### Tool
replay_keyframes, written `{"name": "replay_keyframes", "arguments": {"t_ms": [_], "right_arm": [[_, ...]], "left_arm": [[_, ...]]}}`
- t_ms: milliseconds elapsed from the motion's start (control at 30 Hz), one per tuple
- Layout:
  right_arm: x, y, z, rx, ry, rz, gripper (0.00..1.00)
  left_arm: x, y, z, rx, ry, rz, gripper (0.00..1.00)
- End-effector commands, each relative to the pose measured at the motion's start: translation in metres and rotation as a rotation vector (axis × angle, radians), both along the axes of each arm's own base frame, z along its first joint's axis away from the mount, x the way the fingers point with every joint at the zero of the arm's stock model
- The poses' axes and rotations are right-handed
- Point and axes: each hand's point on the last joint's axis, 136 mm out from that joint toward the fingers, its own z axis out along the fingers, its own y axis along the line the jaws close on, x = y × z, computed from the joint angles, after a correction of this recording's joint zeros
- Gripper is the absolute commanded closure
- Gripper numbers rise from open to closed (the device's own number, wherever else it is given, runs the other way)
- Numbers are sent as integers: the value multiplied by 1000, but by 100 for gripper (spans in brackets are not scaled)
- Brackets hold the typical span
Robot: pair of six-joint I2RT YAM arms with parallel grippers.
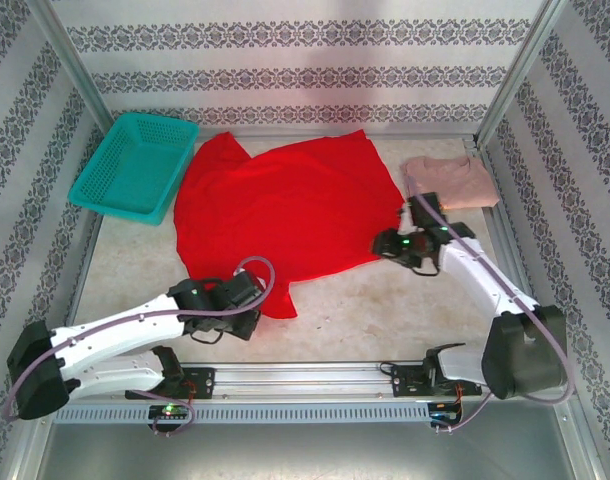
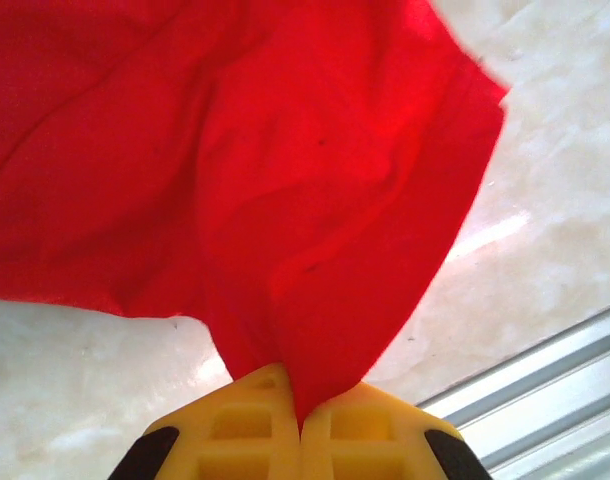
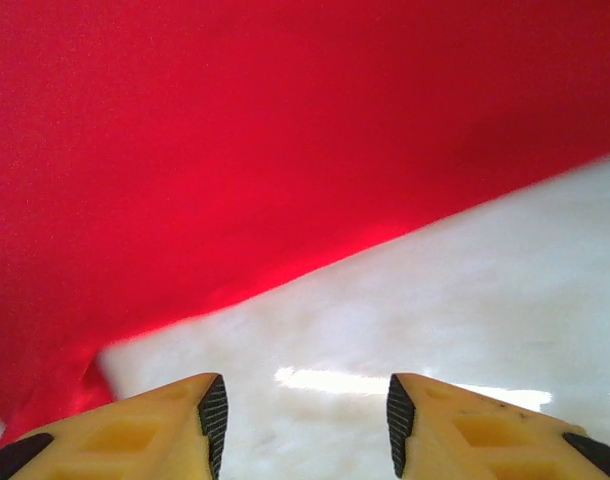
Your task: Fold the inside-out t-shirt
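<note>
shirt: inside-out t-shirt [image 1: 285, 205], bright red, spread mostly flat over the middle of the table [image 1: 385, 310], reaching toward the far edge; white label patch not discernible.
left gripper [image 2: 300, 395]: jaws pressed together on a pinch of the shirt's near corner, close to the table's near edge; cloth drawn into a tight gather between the yellow fingers [image 2: 245, 430].
right gripper [image 3: 305, 400]: jaws parted about halfway, nothing between them; bare tabletop under the gap, red hem just beyond the tips, at the shirt's right side.
done: shirt laid out, one near corner gripped.
remaining: no fold visible yet; probably a second hold on the right side, then the near hem carried toward the far edge, then further folds.
progress: early, judged from the single flat layer.
risk: one-sided pull likely to drag and skew the cloth.
bystanders: teal basket [image 1: 135, 165] at the far-left corner, pale pink shirt [image 1: 450, 180] at the far-right corner, each just beside the red cloth.
</note>
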Motion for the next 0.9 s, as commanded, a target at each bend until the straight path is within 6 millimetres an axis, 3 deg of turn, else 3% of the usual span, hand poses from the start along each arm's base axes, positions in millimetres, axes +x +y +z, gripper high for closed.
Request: {"name": "replay_keyframes", "arguments": {"t_ms": [0, 133, 267, 567, 867], "right_arm": [[6, -61, -9, -75, -14, -191, 50], [23, -108, -18, -158, -16, -308, 49], [42, -128, -39, -125, 32, -353, 49], [76, -128, -66, -44, 68, -350, 49], [78, -120, -83, -4, 97, -340, 60]], "left_arm": [[-4, 1, 11, -48, 40, 22, 100], [-1, -1, 12, -57, 47, 15, 100], [1, -3, 13, -59, 47, 5, 100], [3, -5, 11, -64, 62, 2, 100], [5, -3, 11, -60, 59, 10, 100]]}}
